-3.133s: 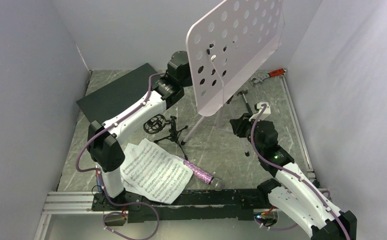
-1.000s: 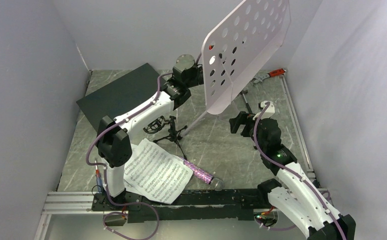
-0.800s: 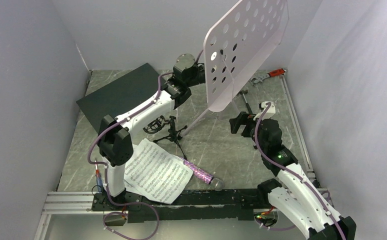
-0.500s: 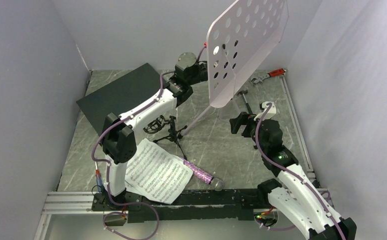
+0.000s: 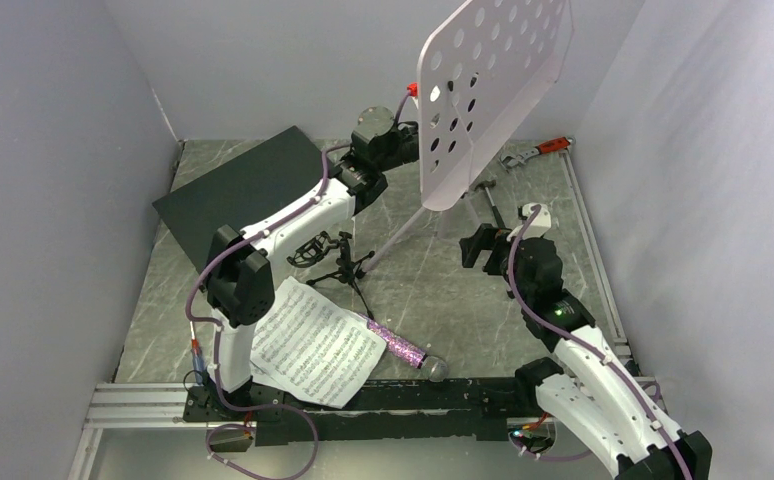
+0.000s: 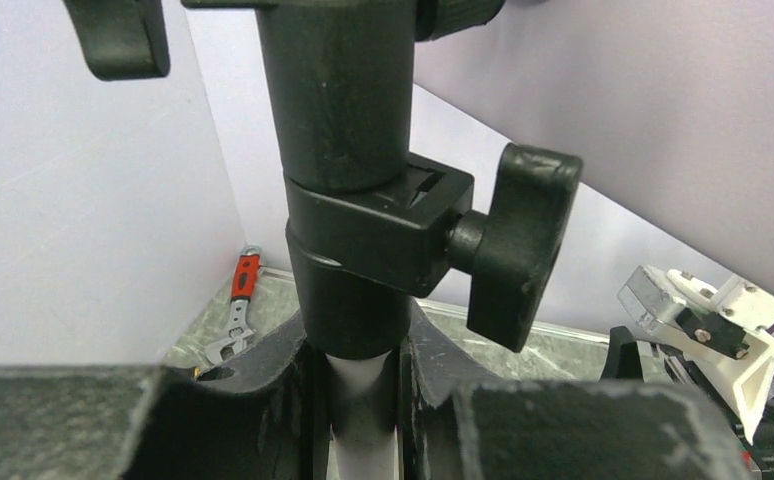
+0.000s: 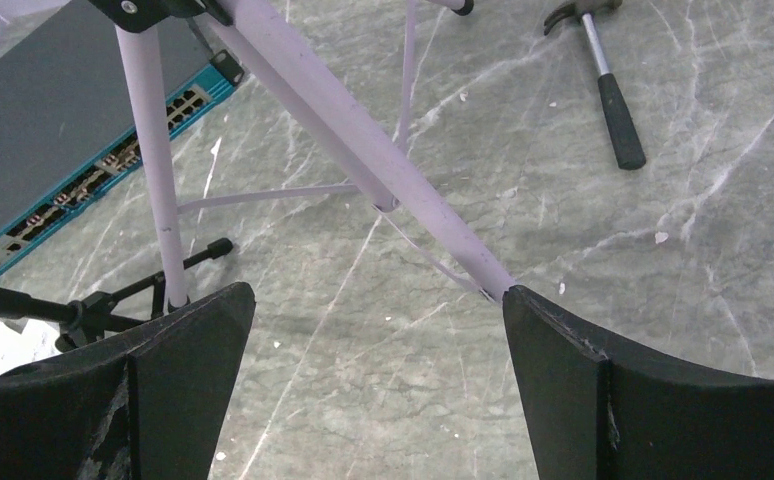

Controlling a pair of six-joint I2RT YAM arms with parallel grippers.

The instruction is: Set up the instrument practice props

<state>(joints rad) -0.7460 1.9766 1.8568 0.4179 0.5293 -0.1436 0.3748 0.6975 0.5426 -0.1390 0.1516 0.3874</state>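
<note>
The pale-lilac perforated music stand leans up at the back, its pale-lilac tripod legs spread over the table. My left gripper is shut on the stand's silver pole, just under the black clamp collar with its knob. My right gripper hangs open and holds nothing, low beside the tripod's slanted pole. White sheet music lies at the near left. The purple glitter microphone lies beside it. The small black mic stand stands upright mid-table.
A dark flat box with a teal edge sits at the back left. A hammer lies behind the right gripper. A red-handled wrench rests at the back right corner. Walls close in on three sides.
My left arm has swung the music stand rightward and more upright, its desk now higher. The right gripper has opened fully and stayed in place.
</note>
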